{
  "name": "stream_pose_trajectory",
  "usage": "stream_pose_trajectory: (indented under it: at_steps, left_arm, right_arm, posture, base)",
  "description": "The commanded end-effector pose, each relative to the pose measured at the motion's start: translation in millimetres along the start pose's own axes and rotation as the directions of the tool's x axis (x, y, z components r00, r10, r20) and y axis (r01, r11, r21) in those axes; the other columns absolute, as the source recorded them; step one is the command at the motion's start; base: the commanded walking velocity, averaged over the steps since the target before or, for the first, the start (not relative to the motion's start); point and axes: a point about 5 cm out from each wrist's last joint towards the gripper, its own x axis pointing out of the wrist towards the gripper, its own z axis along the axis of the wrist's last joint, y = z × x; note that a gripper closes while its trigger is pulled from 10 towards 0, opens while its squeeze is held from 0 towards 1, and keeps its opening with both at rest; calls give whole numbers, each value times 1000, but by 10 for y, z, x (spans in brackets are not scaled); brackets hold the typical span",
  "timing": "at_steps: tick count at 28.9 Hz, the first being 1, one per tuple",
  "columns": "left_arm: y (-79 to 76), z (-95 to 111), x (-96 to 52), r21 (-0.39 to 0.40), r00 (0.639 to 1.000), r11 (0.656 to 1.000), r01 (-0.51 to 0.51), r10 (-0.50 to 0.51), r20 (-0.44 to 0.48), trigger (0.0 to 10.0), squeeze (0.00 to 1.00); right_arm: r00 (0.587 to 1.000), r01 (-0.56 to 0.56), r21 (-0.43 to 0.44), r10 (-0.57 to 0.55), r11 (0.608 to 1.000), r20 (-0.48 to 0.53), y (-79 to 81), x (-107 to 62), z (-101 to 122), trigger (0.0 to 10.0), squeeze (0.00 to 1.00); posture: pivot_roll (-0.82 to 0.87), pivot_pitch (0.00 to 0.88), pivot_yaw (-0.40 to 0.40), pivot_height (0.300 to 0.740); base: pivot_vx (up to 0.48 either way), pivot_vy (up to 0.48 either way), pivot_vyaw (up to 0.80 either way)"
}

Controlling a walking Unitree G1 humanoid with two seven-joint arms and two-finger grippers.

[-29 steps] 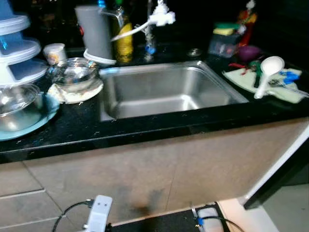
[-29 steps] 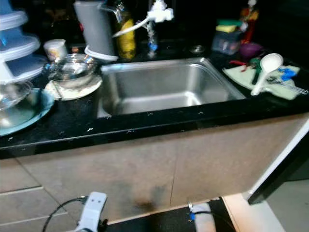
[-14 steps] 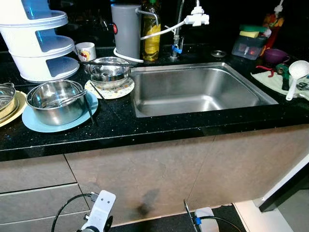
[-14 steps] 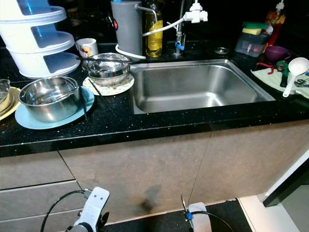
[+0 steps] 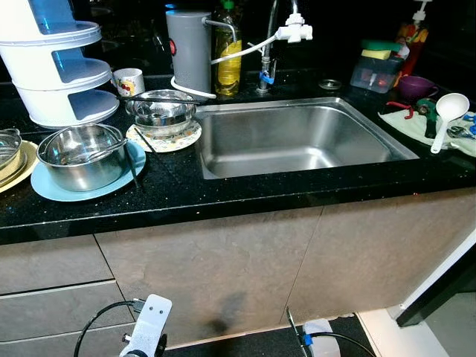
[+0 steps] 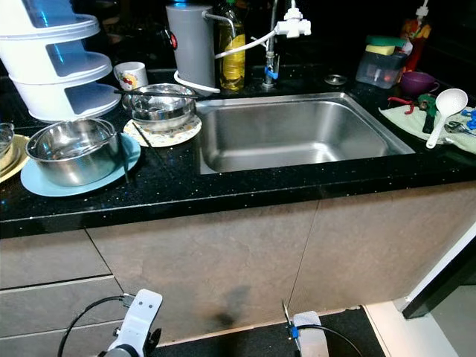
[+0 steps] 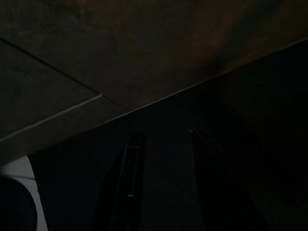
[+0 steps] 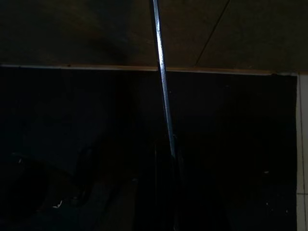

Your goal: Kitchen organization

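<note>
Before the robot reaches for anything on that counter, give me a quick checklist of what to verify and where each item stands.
1. Sink free of dishes: ok.
2. Steel bowl seated on blue plate: ok, with a utensil inside.
3. Second bowl on patterned plate: ok.
4. White ladle on cloth at the counter's right end: ok.
5. Left gripper ready: ok, fingers apart, hanging low.
6. Right gripper ready: cannot tell, too dark.
</note>
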Motion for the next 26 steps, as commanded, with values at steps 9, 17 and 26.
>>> stream_pose_trajectory:
  at_steps: [9, 17, 26]
  left_arm:
    - [-82, -6, -16, -59, 1000, 998, 15, -14, 24, 10000, 0]
    - [-73, 91, -97, -46, 987, 994, 103, -96, 127, 10000, 0]
    - [-11, 461, -640, 157, 759, 812, 562, -581, 293, 10000, 0]
  right_arm:
    - [1000, 6, -22, -6, 1000, 8, -51, -22, -13, 10000, 0]
    - [995, -68, -94, 74, 993, 59, 6, -16, 133, 10000, 0]
    - [779, -579, -151, 598, 801, 189, 166, -405, 657, 10000, 0]
  posture:
    - [-99, 98, -20, 740]
    - [-99, 87, -20, 740]
    - [-92, 86, -23, 740]
  base:
    - [0, -53, 0]
    - [0, 0, 0]
    - [0, 0, 0]
